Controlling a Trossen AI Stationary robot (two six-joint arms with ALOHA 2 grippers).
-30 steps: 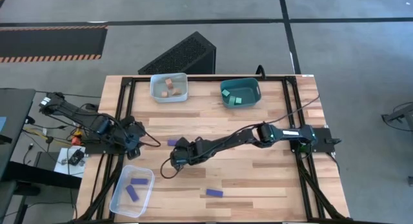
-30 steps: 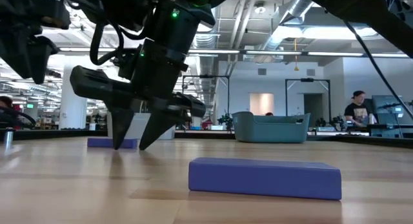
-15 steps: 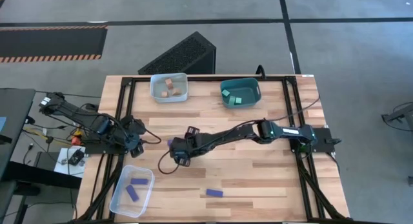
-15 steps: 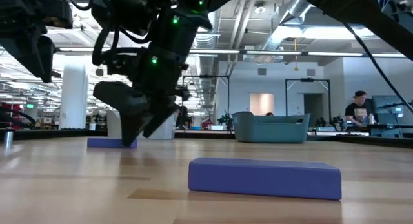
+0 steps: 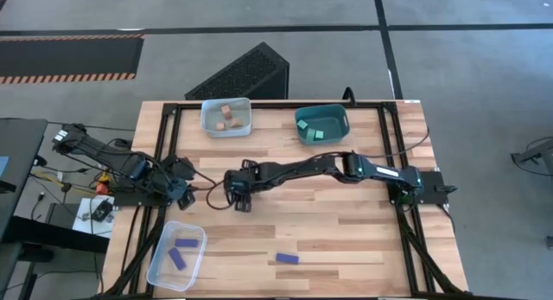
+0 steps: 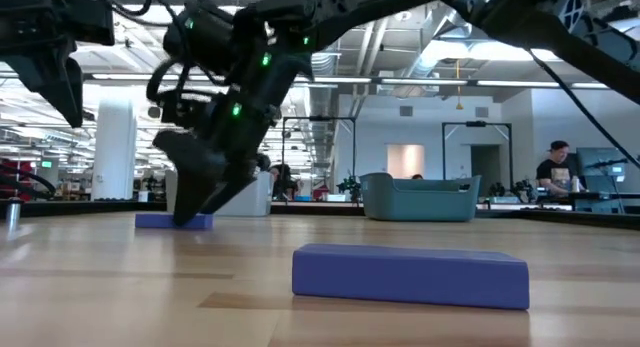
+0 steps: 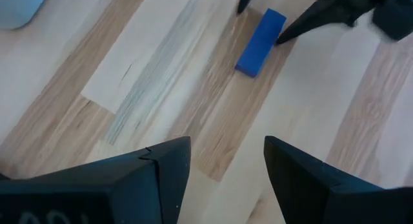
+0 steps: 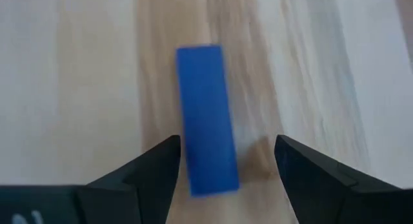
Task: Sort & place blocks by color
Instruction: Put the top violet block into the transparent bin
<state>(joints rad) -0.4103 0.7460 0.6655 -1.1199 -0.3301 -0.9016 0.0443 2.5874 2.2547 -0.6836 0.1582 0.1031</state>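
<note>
High view shows the right tool (image 5: 235, 189) now reaching farther toward the back of the surface than a second ago, when it hung nearer the front. It has travelled to the blue bar (image 8: 206, 117) lying near the left arm, and its fingers have spread wider on the way. In the right wrist view that bar lies flat between the two open fingers (image 8: 139, 175), untouched as far as I can tell; one end sits level with the fingertips and the bar runs away from them, leaning toward one finger. The low view puts the tool's tips right down at the bar, so I judge the grasp is about to begin and nothing is lifted yet.

The left tool (image 5: 183, 181) waits at the left edge of the surface, its fingers apart and empty, looking at the same bar.

A second blue bar (image 5: 288, 258) rests alone near the front edge, well apart from both arms.

The clear bin (image 5: 200, 237) at the front left holds two blue bars. The grey bin (image 5: 247, 118) at the back holds three tan cubes. The teal bin (image 5: 344, 118) beside it holds at least two teal cubes. By this count only the two loose blue bars remain to sort, both bound for the clear bin.
</note>
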